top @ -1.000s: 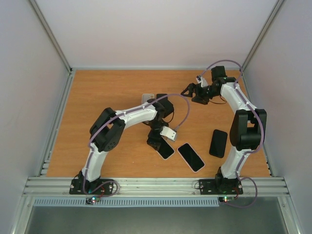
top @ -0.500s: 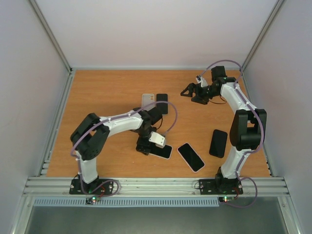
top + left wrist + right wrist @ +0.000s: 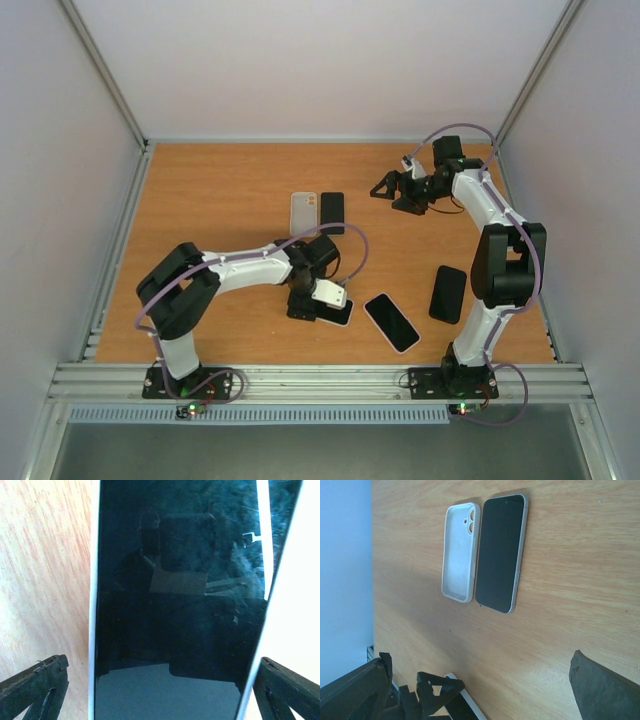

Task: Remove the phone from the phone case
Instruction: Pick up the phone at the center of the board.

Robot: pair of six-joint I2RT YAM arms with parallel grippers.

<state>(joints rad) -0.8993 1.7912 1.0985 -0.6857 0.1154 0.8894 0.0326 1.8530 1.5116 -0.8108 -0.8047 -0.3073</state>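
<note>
Wooden table [image 3: 220, 200], and on its left side the left arm [image 3: 235, 265] has folded down low and swung its elbow out to the left since a second ago. The left gripper [image 3: 303, 305] has come down with it and now sits low over the phone [image 3: 175, 605], which is in a white case [image 3: 93, 605] near the front of the table. The phone has turned too: it lay slanted before and now lies more sideways. The fingers are spread wide, one on each side of the phone, and they do not pinch it. I think the arm is lining up for a grab, and the phone is not out of its case yet. Further right, at the back, the right gripper [image 3: 383, 187] has not moved, and its fingers are spread with nothing between them. Some things are hard to see. From above, the left gripper covers the left end of the phone, so I cannot tell if it touches. Up close, the phone is cut off at top and bottom, and its glass shows only dim shapes. At the back an empty case [image 3: 460, 552] and a bare phone [image 3: 501, 552] lie side by side. Right of the cased phone lies another phone [image 3: 391, 322], then a dark slab [image 3: 448, 294], and I cannot tell if that is a phone or a case.
</note>
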